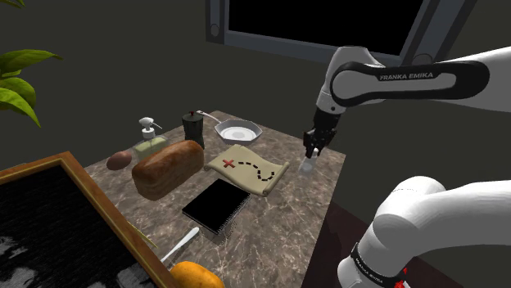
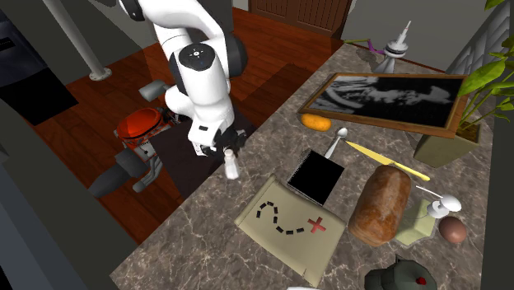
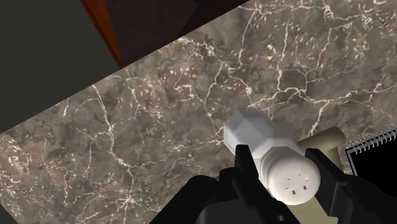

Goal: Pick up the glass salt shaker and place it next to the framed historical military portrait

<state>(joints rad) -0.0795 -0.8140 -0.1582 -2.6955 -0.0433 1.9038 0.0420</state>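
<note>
Brown marbled counter, pretty cluttered tbh. Big crusty bread loaf lying right beside a tan treasure map with a red X, black spiral notebook just below the map in the shoulder view. Further back: white bowl, dark moka pot, soap dispenser, some small brown egg-shaped thing. Spoon and orange closer in, yellow knife near the loaf's end, leafy plant off to the side.

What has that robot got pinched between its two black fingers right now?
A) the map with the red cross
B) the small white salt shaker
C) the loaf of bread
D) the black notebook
B: in the wrist view the fingers clasp the salt shaker from both sides, its holed cap facing the camera.
</note>
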